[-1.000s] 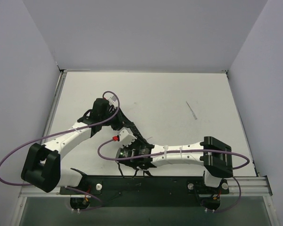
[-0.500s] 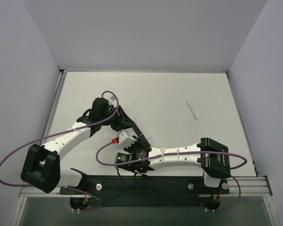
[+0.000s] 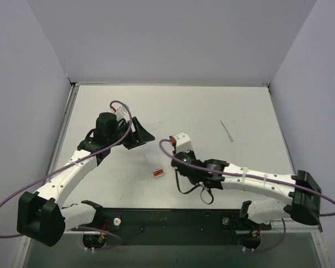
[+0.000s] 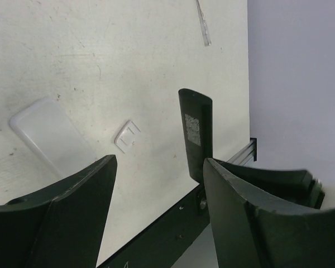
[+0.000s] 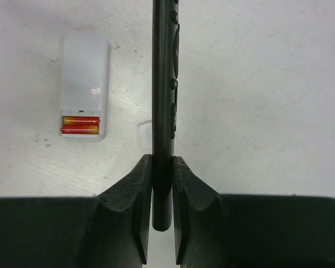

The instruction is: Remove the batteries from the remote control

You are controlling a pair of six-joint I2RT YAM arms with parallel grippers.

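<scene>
My right gripper [image 5: 162,159] is shut on the near end of the remote control [image 5: 164,72], a slim black bar seen edge-on with its buttons facing right. Left of it a white flat strip [image 5: 85,72] lies on the table with two reddish-orange batteries [image 5: 81,125] side by side in its near end. From above, the batteries [image 3: 158,174] show as a red spot between the arms. My left gripper [image 3: 139,135] is open and holds nothing. In its wrist view the left gripper [image 4: 159,162] is over the table with the white strip and a small clear clip in sight, with the remote control [image 4: 195,131] just beyond its right finger.
A thin silver stick [image 3: 227,131] lies on the right half of the table, and the left wrist view shows the silver stick [image 4: 202,25] far off. A small clear clip [image 4: 127,135] lies beside the white strip [image 4: 50,134]. The black base rail [image 3: 173,219] runs along the near edge.
My left gripper opened, let go of the remote and drew back to the left. My right arm swung right with the remote held. The white strip with batteries is now uncovered.
</scene>
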